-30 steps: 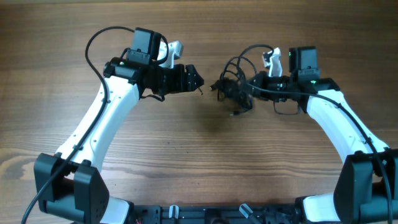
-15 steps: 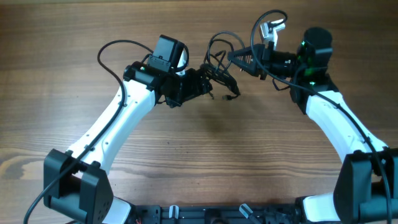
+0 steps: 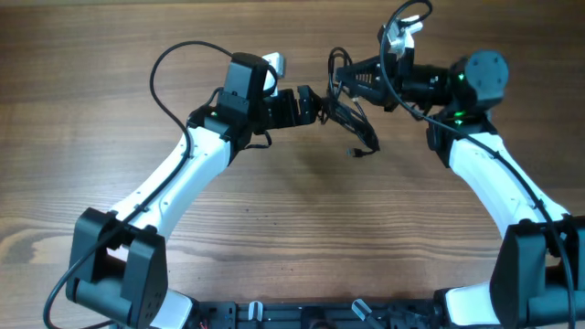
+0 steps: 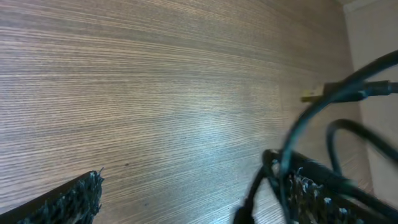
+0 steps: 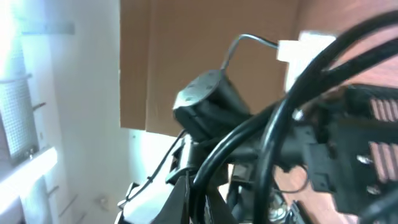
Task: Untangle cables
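Now: cables strung between two end effectors

Far half of the surface [image 3: 274, 228], both arms reaching in toward each other.

Right end effector [image 3: 347, 78]: jaws pinched tight together, gripping the cables [image 3: 355, 117] near the top of the bunch. Thin black strands loop above its tips and trail away below them. One strand falls lowest and ends in a small plug [image 3: 359, 152], well below the right end effector and a little to the side of the left one. Soft shadow on the wood under the bunch; the cables look lifted clear of the surface, though contact at the lowest plug cannot be told from above.

Left end effector [image 3: 315, 100]: jaws spread wide, holding nothing. Tips sit just beside the bunch, pointing at the right end effector. Left wrist view: one finger [image 4: 74, 200] low at one edge, the other finger [image 4: 323, 186] at the opposite side, bare wood grain between them. Two or three strands cross in front of that second finger; touching or only near, cannot tell. A second plug [image 4: 313, 94], yellowish at the tip, hangs beyond that finger.

Right wrist view: thick blurred arcs of cable fill the frame close to the lens; own fingertips not clearly made out.

Arm wiring, separate from the bunch: a thicker black wire [image 3: 169, 73] loops behind the left arm.
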Robot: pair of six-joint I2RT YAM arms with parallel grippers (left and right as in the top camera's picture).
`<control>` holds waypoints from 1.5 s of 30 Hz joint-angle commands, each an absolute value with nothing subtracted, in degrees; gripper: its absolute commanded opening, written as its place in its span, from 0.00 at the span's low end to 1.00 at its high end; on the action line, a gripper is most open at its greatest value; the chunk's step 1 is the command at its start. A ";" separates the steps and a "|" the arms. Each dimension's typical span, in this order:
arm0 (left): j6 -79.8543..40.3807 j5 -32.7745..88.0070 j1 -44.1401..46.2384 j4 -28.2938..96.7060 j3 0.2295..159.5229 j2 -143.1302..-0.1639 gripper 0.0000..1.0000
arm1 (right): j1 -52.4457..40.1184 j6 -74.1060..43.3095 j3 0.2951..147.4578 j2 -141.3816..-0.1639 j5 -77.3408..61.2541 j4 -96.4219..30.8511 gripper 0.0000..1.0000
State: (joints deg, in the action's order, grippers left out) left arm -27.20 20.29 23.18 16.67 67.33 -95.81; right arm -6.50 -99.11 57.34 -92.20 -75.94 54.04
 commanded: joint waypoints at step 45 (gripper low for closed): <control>4.58 34.00 21.45 -0.58 53.45 -105.01 0.87 | -6.87 -86.94 58.37 -92.49 -80.62 36.42 0.04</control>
